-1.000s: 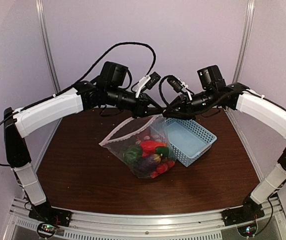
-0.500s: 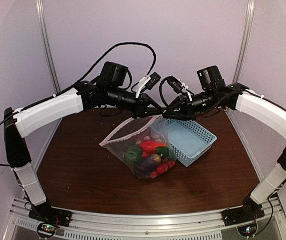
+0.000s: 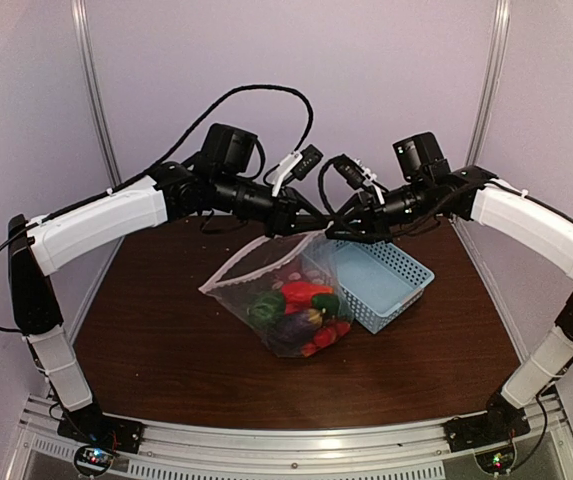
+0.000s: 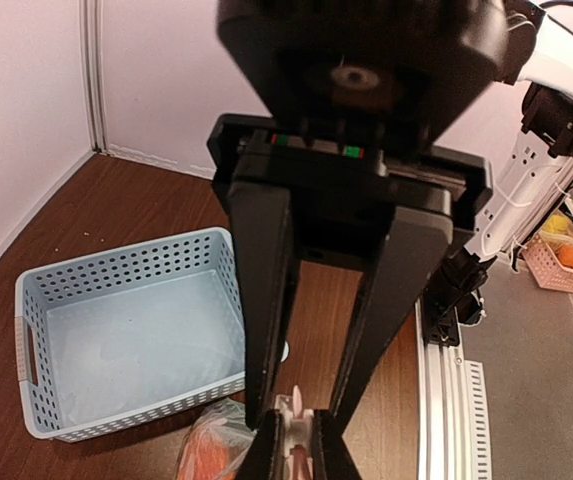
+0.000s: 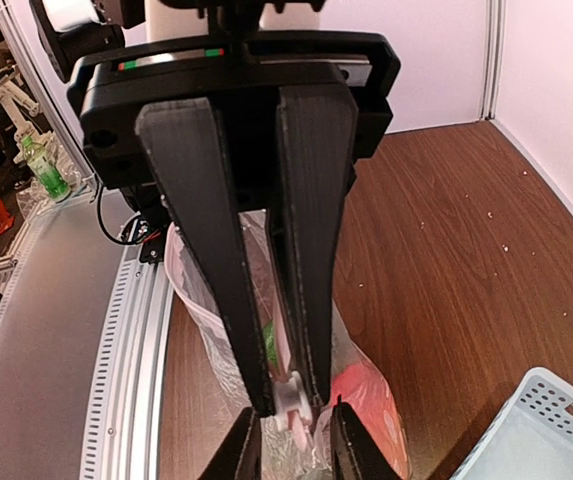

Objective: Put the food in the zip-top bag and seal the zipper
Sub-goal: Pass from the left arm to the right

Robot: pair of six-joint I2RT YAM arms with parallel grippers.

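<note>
Three pale, perhaps lilac walls (image 3: pixel 386 80) enclose one brown table (image 3: pixel 166 350).

Soft, even light from above gives the top view a lilac cast, and the table (image 3: pixel 166 360) shows only faint shadows. The posts (image 3: pixel 94 90) bow at the edges. In the wrist views the near fingers (image 4: pixel 266 320) are dark and slightly blurred.
</note>
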